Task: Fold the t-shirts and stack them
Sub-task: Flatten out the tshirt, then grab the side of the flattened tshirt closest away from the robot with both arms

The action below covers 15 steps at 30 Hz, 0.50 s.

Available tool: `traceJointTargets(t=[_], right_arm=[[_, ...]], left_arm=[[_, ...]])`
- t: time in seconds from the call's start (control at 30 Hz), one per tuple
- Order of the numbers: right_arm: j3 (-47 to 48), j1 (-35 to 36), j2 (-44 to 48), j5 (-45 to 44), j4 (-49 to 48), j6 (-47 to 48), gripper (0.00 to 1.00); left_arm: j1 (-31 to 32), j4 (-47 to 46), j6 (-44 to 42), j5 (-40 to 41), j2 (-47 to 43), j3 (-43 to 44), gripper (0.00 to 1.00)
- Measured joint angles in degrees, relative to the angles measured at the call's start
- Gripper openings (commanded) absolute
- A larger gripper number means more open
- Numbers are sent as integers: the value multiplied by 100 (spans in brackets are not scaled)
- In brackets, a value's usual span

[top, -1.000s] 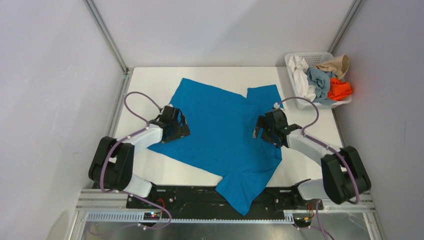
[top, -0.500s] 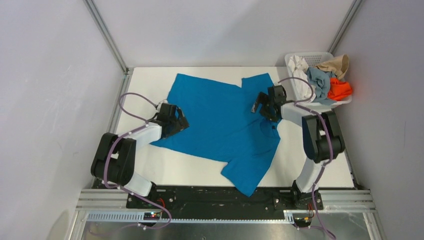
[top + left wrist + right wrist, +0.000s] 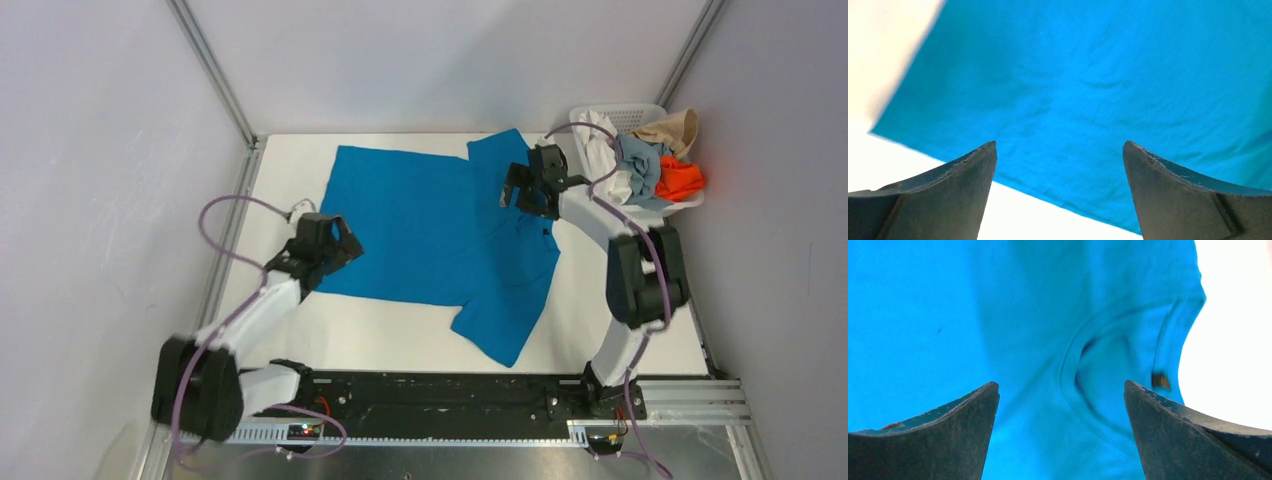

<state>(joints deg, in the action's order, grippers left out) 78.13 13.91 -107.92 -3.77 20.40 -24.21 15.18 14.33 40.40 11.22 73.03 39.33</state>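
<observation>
Blue t-shirt [image 3: 430, 230] lies spread; left tool [image 3: 1059, 150] and right tool [image 3: 1060, 390] both gape wide, empty.
Limp, light cloth, I reckon: I'd pinch the hem edge [image 3: 1038, 192] left, the shoulder beside the collar [image 3: 1066, 371] right.

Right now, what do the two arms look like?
The left arm and right arm have white tube-like links and bulky black joints. A looping purple cable runs along each. The left tool and right tool are black, each with two dark, curved, tapering fingers.

Big t-shirt [image 3: 430, 235] on table [image 3: 380, 335]; basket [image 3: 625, 108] far right, holding t-shirts [image 3: 645, 165].
</observation>
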Motion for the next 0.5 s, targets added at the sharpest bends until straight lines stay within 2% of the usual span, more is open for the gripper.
traceJointTargets(t=[0.13, 0.27, 0.37, 0.5], right_arm=[[-949, 601, 1650, -448, 107, 48, 100], [-2028, 1268, 3134, -664, 17, -63, 99], [-2789, 1626, 3794, -754, 4, -223, 99], [-3585, 2031, 4135, -778, 55, -446, 99]], left_arm=[[-103, 380, 190, 544, -1696, -466, 100], [-804, 713, 448, 763, -2778, -1108, 100], [-1508, 970, 525, 780, -2870, -1460, 100], [-2072, 1067, 518, 638, -2288, -1475, 100]])
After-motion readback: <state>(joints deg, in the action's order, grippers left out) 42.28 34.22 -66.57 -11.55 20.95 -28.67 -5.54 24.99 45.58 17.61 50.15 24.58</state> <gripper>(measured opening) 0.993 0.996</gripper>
